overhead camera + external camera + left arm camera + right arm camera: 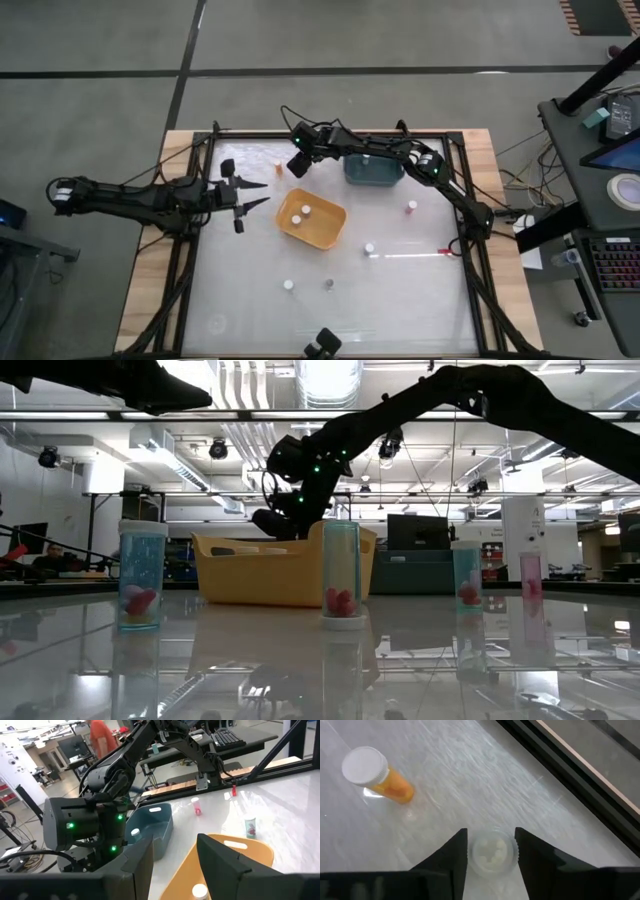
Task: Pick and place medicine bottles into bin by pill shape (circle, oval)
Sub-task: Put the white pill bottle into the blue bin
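Observation:
My right gripper (pixel 491 832) is near the table's far edge, pointing down, with a small pale translucent bottle (pixel 492 852) between its fingers. In the high view the right gripper (pixel 297 165) is left of the dark teal tub (pixel 372 172). An orange bottle with a white cap (pixel 372 772) stands beside it, and also shows in the high view (pixel 279 160). My left gripper (pixel 258 195) is open and empty, just left of the orange-yellow tub (pixel 311 221), which holds two white-capped bottles (pixel 301 212). My right gripper has the pale bottle's side walls (pixel 472 854) between its two fingers, one on each side. The fingers come from above, pointing down, and I look onto the bottle's clear bottom. The bottle is upside down. I cannot tell whether it stands on the table or is lifted.
Loose bottles stand on the white table: one pink (pixel 411 207), one at the middle (pixel 369 247), two toward the near edge (pixel 288 285) (pixel 328 285). A black frame (pixel 465 200) rims the table. A person in orange (pixel 102 740) is beyond the table.

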Robot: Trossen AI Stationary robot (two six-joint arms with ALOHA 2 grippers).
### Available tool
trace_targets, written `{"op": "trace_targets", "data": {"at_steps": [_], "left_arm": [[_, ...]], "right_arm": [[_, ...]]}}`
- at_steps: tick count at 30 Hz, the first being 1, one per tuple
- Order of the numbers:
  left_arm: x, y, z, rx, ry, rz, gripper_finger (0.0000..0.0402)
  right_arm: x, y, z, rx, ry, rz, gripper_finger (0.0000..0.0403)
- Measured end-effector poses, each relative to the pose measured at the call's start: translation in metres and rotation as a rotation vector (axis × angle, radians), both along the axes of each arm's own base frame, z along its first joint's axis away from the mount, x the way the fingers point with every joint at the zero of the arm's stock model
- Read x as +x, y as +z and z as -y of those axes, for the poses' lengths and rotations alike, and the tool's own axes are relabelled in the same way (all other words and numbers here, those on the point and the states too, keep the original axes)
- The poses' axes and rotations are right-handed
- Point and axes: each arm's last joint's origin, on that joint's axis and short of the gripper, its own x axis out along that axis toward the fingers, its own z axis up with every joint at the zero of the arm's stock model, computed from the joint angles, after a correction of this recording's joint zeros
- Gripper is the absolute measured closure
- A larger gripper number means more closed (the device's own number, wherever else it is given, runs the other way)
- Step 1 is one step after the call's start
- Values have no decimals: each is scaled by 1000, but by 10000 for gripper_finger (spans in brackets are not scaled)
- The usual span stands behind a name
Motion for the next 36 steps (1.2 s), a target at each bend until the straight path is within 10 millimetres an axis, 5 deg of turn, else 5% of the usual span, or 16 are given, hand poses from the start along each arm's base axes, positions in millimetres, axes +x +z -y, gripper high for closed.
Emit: {"op": "trace_targets", "data": {"at_steps": [9,17,36], "left_arm": [[0,0,0,-1,0,0,267],[0,1,0,-5,1,7,267],[6,-2,0,-7,1,-6,267]], "right_arm": [[-1,6,-2,-17,27,-3,266],[-8,42,-15,-49,83,3,265],[-37,123,-115,-63,332,-84,262]]}}
